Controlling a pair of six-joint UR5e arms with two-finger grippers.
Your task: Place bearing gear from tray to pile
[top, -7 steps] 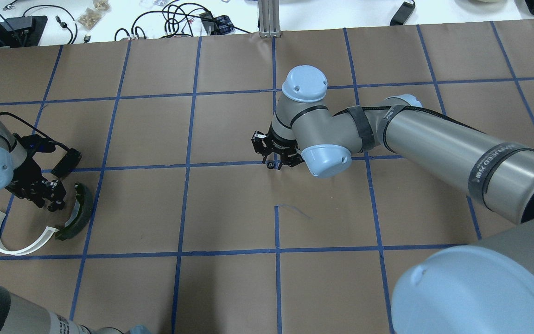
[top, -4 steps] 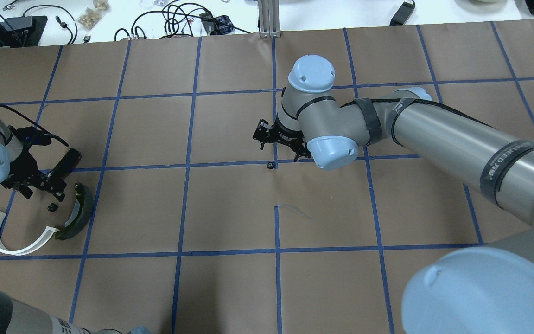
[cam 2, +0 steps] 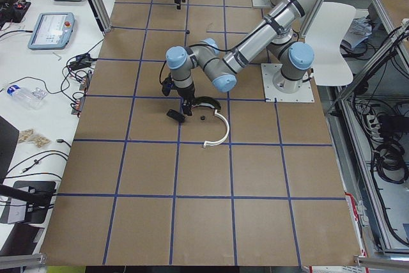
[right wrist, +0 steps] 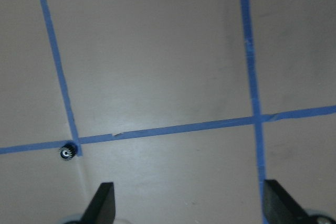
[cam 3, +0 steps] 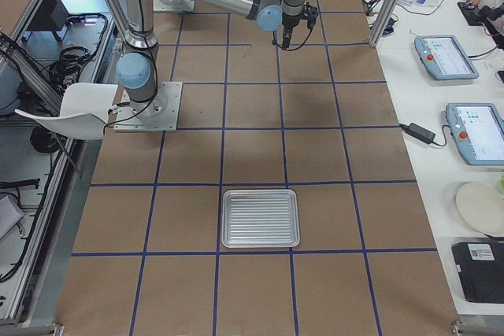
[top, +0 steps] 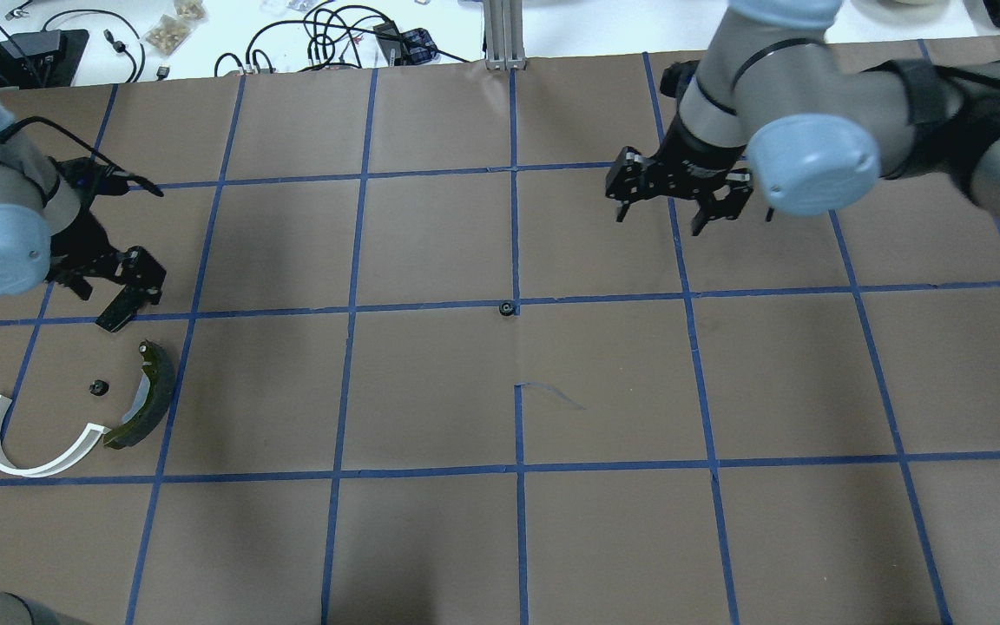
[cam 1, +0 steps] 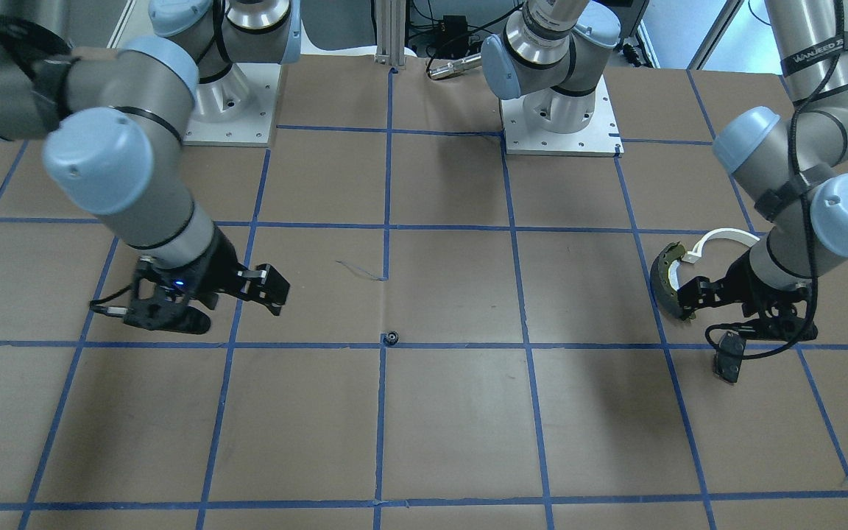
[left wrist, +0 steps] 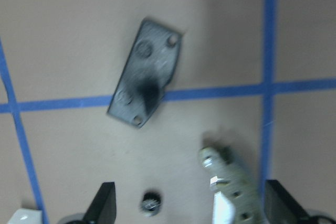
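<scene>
My left claw hangs released, jaws wide, above the pile at the table's left end. One bearing gear lies there on the paper between the white arc and the brake shoe, near the black pad. My right claw is spread too, holding nothing, farther off and right of a second gear on the central tape crossing

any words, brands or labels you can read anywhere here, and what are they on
"WANJEED": on the black band around the left arm; the characters after it are too blurred to read.
Teach pendant screens: too small to read.
White label on the black box: too small to read.
</scene>
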